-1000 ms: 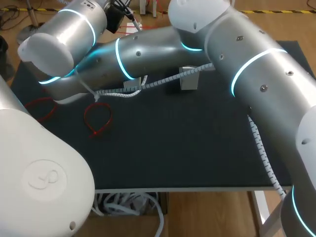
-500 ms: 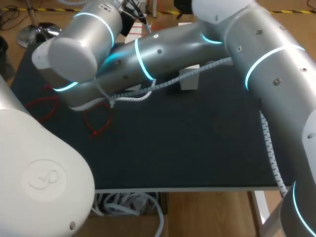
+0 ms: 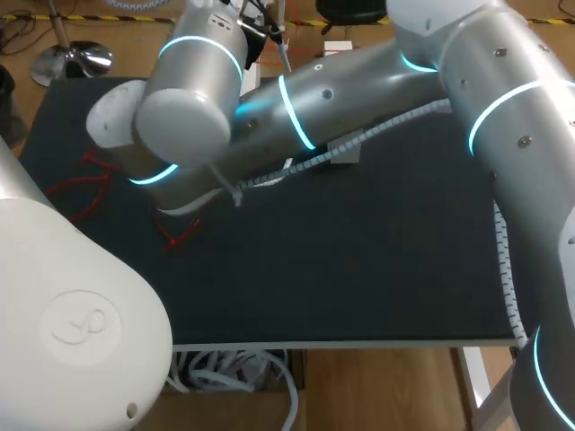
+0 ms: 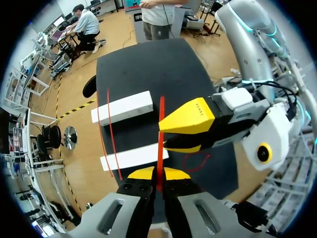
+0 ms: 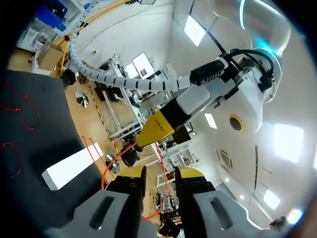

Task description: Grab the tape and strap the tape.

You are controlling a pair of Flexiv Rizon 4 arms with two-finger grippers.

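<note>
The left gripper [image 4: 153,174] is seen clamped on the red tape [image 4: 161,111], held up above the table [image 4: 148,64], with the right gripper [image 4: 161,138] parted around it just ahead, so strapping's probably on and a pinch-and-pull is likely needed next.

Bright, even overhead light falls on the dark matte table [image 3: 359,269], which gives off almost no glare and shows darker shadows beside the white boxes. The right arm [image 3: 359,90] carries soft highlights and glowing cyan rings. Beyond the right pincer [image 5: 159,176] ceiling panels flare white. The left pincer [image 4: 158,174] is evenly lit.
</note>
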